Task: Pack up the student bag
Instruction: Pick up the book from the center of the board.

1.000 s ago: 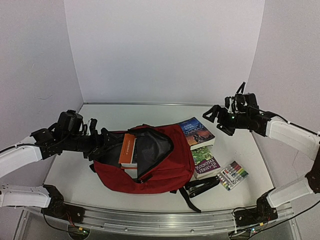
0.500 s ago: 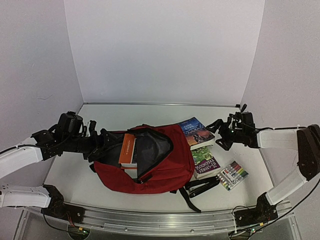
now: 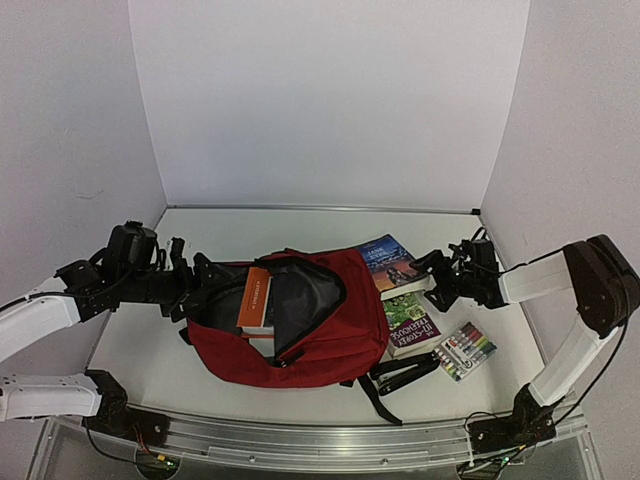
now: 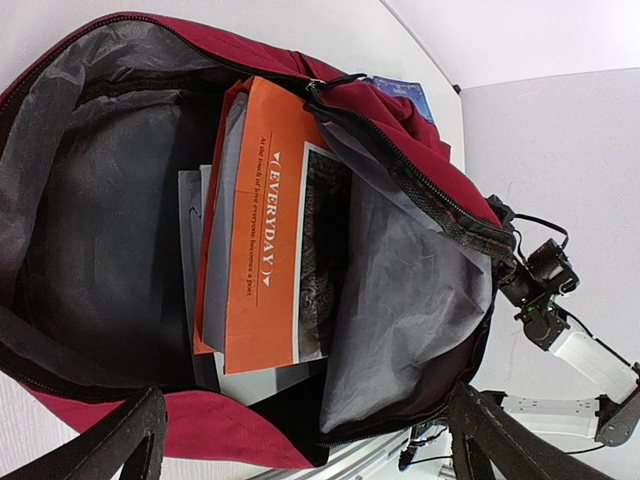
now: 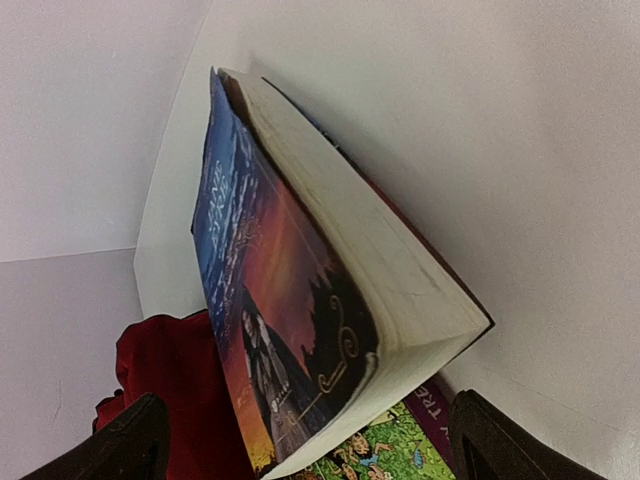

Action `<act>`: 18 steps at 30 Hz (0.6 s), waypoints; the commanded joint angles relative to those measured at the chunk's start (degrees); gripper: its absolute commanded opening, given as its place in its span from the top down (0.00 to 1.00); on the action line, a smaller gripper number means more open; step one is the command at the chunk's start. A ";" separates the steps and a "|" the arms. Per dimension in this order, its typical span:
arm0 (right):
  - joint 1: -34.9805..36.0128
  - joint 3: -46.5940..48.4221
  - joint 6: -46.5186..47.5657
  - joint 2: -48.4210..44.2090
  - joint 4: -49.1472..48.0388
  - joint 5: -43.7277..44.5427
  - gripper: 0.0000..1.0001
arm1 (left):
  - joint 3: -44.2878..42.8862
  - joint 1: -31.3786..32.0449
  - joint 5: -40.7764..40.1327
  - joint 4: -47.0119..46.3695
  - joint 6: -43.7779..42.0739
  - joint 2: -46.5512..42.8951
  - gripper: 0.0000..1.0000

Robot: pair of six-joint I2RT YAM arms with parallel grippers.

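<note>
Holds left gripper (image 3: 208,288) high at mid-left, spread wide at the mouth of the student bag (image 3: 330,345), centre frame. Lowers right gripper (image 3: 437,282), likewise released, just beside blue book (image 3: 392,262); bare table (image 3: 300,225) above.

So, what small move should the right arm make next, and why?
Probably ease the right gripper forward until its open jaws straddle the blue book. That book lies beside the student bag, not packed, and the right wrist view shows it just ahead.
</note>
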State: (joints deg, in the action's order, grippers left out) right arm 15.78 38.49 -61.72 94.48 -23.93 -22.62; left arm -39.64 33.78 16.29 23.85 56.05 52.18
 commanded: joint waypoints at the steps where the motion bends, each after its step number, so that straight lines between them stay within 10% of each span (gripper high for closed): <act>1: 0.51 -1.46 -3.16 -0.26 -3.79 3.08 0.05 | -0.27 -1.01 -0.23 0.91 0.48 -1.70 0.02; 18: 1.69 2.40 -5.07 9.28 -12.43 -0.31 0.26 | -1.44 -3.00 1.85 1.62 0.11 -0.71 0.02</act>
State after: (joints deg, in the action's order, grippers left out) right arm 17.08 38.20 -66.18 101.83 -32.38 -23.22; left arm -39.62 31.27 17.03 24.57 56.03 51.42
